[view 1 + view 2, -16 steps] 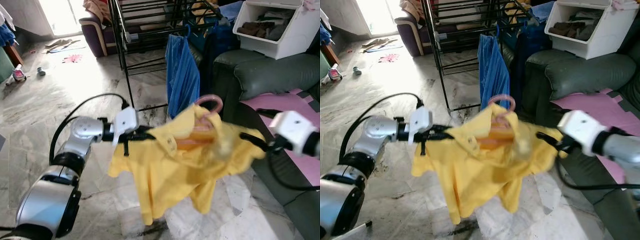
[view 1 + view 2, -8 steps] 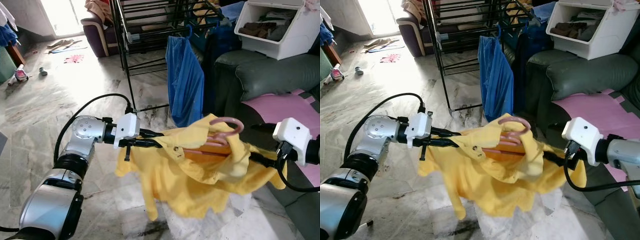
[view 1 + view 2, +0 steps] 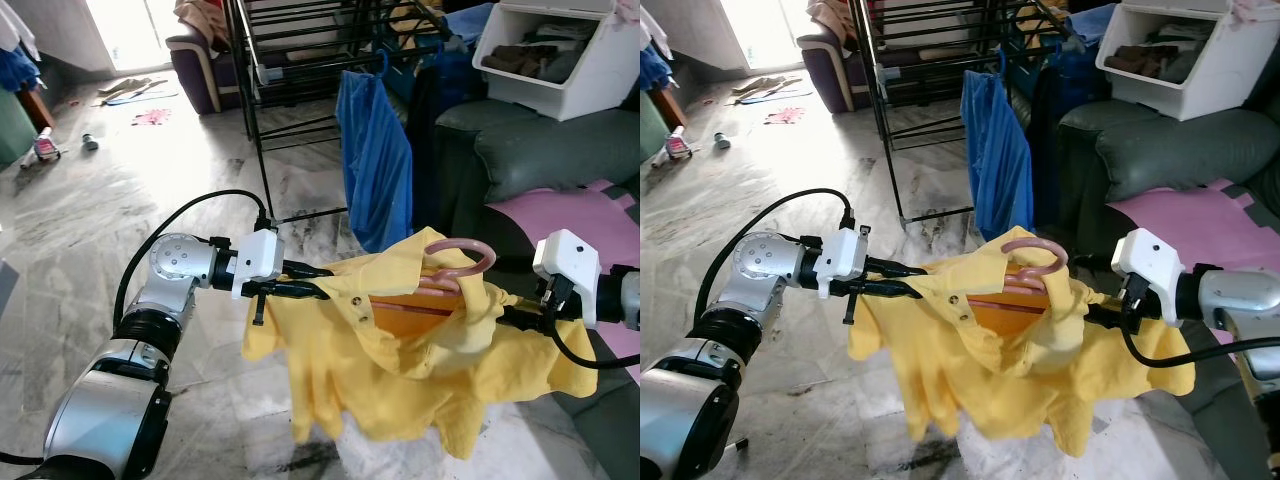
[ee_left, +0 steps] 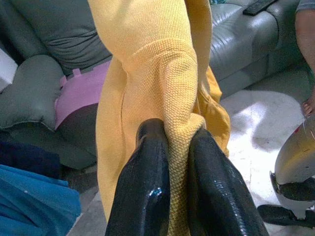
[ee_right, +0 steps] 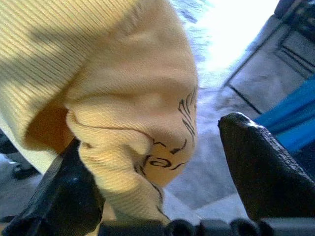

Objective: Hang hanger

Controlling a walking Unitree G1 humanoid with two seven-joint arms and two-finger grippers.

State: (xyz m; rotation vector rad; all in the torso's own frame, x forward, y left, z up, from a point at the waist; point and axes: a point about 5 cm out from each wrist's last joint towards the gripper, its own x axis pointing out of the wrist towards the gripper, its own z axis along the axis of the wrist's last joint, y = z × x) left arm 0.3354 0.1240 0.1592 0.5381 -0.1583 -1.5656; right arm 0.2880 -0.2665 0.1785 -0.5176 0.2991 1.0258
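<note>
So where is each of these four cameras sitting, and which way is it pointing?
Left eye view: on the head, looking forward and down at the yellow shirt on its pink hanger, stretched between both silver arms.
Right eye view: beside it, same scene, with the drying rack behind.
Left wrist view: along the left hand, pinching shirt fabric.
Right wrist view: along the right hand, fingers spread around a bunched fold.
All four share the shirt.

the left arm reaches forward and inward at mid height, its silver elbow bent, the left hand (image 3: 318, 291) pointing toward the right with its two black fingers (image 4: 147, 191) pinched tight on a fold of yellow shirt (image 3: 400, 370). the right arm comes in from the opposite side, the right hand (image 5: 162, 196) with fingers spread around bunched cloth.
</note>
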